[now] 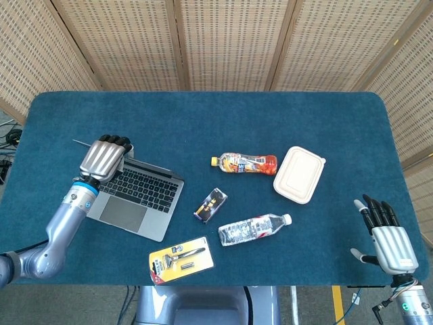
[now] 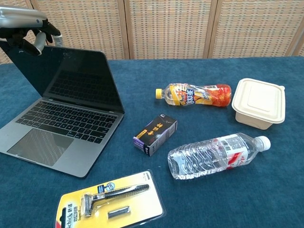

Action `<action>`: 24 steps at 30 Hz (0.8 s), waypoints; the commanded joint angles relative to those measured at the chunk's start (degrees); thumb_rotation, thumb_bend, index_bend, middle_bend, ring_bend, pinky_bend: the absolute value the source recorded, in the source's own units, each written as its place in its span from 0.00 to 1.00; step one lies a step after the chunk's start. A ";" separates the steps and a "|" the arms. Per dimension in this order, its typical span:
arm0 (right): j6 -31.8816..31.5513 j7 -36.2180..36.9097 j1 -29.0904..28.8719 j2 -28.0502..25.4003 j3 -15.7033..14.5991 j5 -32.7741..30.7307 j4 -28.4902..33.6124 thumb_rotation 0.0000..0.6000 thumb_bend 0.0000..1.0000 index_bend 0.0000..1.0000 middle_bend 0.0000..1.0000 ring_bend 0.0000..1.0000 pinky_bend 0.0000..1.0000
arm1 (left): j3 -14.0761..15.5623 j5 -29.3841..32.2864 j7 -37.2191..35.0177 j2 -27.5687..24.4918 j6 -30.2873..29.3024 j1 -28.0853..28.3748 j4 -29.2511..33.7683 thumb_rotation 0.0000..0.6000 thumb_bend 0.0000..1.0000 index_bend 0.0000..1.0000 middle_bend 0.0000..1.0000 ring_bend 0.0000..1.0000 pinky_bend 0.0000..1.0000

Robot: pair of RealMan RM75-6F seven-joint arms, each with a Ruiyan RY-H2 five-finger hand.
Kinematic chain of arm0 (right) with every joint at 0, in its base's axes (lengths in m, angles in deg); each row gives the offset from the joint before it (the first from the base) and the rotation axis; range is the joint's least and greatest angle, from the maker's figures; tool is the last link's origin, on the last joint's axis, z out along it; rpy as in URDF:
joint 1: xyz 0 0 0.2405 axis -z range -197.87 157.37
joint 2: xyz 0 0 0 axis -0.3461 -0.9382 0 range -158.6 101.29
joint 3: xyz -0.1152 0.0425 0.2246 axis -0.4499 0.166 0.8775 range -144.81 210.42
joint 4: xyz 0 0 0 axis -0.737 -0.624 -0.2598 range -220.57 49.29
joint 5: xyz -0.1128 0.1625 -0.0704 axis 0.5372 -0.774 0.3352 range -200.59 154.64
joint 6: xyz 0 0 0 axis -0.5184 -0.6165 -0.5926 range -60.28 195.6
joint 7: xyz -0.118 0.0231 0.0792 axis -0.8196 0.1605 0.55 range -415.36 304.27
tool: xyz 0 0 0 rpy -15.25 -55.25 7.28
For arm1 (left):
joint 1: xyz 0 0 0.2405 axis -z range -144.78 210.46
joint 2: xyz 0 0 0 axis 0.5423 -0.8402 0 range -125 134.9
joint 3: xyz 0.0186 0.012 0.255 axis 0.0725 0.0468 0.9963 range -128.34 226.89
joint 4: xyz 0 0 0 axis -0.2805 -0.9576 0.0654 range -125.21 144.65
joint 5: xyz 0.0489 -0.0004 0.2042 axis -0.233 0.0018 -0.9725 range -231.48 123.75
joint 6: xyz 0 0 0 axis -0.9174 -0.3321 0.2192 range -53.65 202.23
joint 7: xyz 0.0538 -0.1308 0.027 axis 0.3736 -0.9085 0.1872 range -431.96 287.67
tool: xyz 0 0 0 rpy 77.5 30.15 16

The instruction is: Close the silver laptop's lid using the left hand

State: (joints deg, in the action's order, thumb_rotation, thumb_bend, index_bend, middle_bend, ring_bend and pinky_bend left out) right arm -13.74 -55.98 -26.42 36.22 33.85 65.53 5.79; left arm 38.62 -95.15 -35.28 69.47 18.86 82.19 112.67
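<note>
The razor pack (image 2: 110,201) is lying nearest, in front of the silver laptop (image 2: 61,124) and to its right. Further right of the laptop a water bottle (image 2: 216,153) and a small dark box (image 2: 155,134) are lying, with an orange drink bottle (image 2: 195,95) and a cream lidded container (image 2: 259,102) beyond. The laptop is sitting at the table's left, lid (image 2: 66,78) partly tilted forward. The left hand (image 1: 103,157) is resting on the lid's top edge, fingers (image 2: 40,41) curling over it. The right hand (image 1: 386,237) is hovering far right of the laptop, fingers spread, holding nothing.
</note>
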 commanded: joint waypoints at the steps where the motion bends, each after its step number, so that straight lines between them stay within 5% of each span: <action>1: 0.00 -0.06 0.00 -0.02 -0.02 0.03 0.05 1.00 0.00 0.00 0.00 0.00 0.00 | 0.29 0.17 -0.97 -0.96 0.44 -0.25 0.99 1.00 0.93 0.43 0.27 0.23 0.21; 13: -0.22 -0.24 0.13 -0.15 -0.10 0.13 0.23 1.00 0.00 0.00 0.00 0.00 0.00 | 2.53 -1.57 -3.63 -5.21 2.57 -1.16 4.54 1.00 0.93 0.44 0.28 0.23 0.22; 24: -0.21 -0.75 0.12 -0.16 -0.21 0.32 0.53 1.00 0.00 0.00 0.00 0.00 0.00 | 7.74 -8.12 -5.22 -7.31 3.10 -4.21 6.98 1.00 0.93 0.44 0.28 0.23 0.22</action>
State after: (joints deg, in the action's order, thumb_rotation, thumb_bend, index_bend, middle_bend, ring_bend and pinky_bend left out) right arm -13.95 -56.73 -26.31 36.07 33.64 65.85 6.31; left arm 45.79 -102.53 -40.27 62.32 21.90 78.50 119.48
